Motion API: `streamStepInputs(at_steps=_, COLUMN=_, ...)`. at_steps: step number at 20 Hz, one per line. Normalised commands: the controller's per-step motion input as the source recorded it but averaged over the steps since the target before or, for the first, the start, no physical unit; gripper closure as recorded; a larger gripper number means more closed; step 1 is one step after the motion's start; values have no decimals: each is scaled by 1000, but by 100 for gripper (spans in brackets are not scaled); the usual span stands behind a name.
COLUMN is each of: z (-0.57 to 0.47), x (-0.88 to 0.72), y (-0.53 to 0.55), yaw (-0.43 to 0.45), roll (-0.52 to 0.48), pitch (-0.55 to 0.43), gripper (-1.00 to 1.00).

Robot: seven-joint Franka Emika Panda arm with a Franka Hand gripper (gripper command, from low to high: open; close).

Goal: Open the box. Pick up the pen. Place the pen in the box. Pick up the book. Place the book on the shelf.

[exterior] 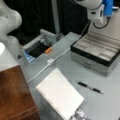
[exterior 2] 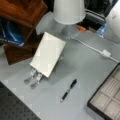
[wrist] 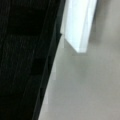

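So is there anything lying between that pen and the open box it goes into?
Nothing visible. The pen lies on bare grey table just in front of the box, whose lid is already up. The book and white cable sit off to a front view's left.

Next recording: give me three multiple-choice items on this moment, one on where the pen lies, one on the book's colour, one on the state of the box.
1. The thin dark pen lies:
A. on the grey table
B. in the box
C. on the shelf

2. The large flat book is:
A. red
B. cream-white
C. black

3. The wide grey box with pale compartments is:
A. shut
B. open
C. upside down

Key: 1 A, the pen rests on bare table in both front views. 2 B, its dotted cover is pale. 3 B, the compartments show and the lid stands up behind, near the gripper.
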Motion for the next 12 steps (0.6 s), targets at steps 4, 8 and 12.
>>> streamStepInputs(at_steps=4, z=121, x=-24, y=-374, yaw=72, roll=-294, pitch=150, gripper=-100)
streamStepInputs(at_steps=8, z=131, x=26, y=-371, yaw=77, roll=-474, pitch=92, gripper=-100)
streamStepInputs(at_steps=12, z=120, x=77, y=-376, yaw=127, roll=-535, pitch=77, gripper=-100)
